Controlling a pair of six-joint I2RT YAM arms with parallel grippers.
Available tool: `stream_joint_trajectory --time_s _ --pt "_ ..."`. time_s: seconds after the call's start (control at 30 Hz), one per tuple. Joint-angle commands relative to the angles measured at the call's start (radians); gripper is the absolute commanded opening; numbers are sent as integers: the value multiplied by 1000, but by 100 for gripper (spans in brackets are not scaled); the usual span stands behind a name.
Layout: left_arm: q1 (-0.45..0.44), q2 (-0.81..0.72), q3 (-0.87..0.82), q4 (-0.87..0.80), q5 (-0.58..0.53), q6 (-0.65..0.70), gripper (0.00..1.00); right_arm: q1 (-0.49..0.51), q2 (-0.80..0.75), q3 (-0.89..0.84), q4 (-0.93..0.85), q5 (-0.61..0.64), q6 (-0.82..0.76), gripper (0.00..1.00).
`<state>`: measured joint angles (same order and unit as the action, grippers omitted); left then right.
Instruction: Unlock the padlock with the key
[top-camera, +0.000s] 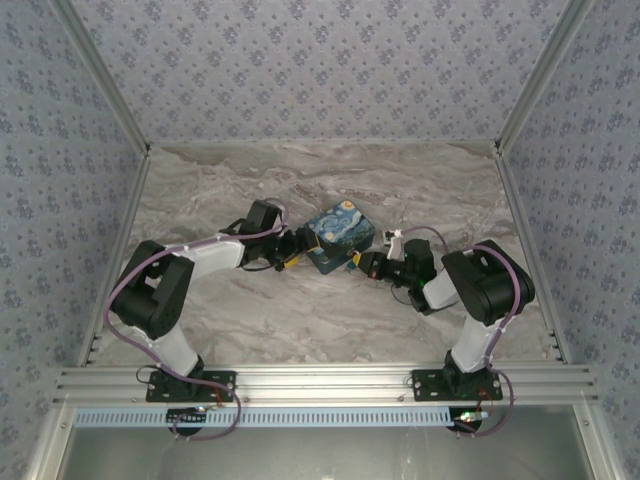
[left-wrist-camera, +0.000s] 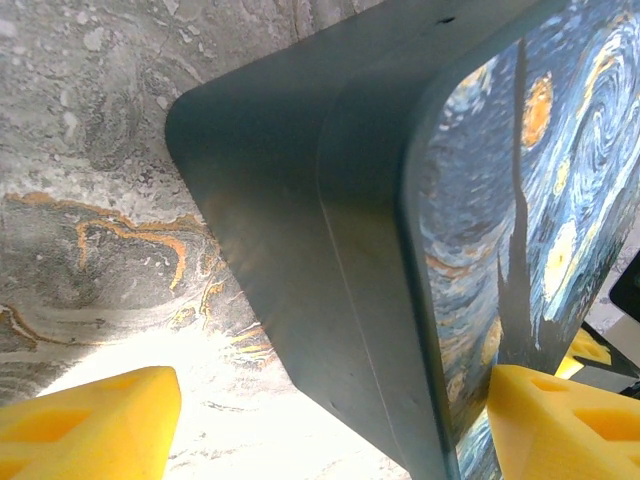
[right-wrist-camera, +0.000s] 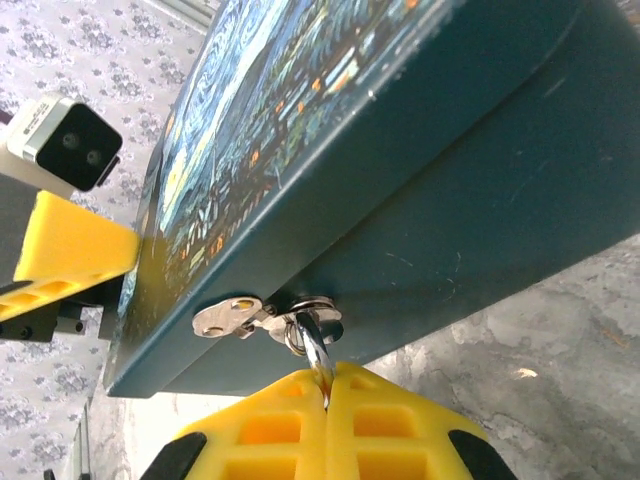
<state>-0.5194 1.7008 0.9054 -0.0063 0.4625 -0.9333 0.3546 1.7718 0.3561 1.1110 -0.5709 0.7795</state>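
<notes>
Pinches the thin silvery key at the very tips of the right claw, yellow fingers pressed flat together low in frame. Holds it up against a small silvery latch just above the tips, on the dark teal side of the painted box; too small there to tell how key and latch join. Looks along the starry lid, tilting away above and left of the claw. Catches another yellow finger far left, beside the lid's edge, a pale camera block above it. Shows marbled table right of the claw
</notes>
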Motion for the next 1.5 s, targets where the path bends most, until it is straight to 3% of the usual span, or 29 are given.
stream_joint_trajectory --time_s 0.0,0.53,1.07,1.27,1.47 --pt "-8 36 -21 -91 -48 4 79 -8 -21 16 72 45 55 4" --pt "20 32 20 -142 -101 53 79 -64 -160 -10 -94 70 0 4" --pt "122 60 152 -201 -108 137 79 -27 -731 41 -923 101 -282 5" --pt "122 -73 150 -181 -121 184 82 41 -779 140 -1224 123 -316 5" --pt "122 -324 72 -156 -279 221 85 111 -725 283 -1497 171 -307 4"
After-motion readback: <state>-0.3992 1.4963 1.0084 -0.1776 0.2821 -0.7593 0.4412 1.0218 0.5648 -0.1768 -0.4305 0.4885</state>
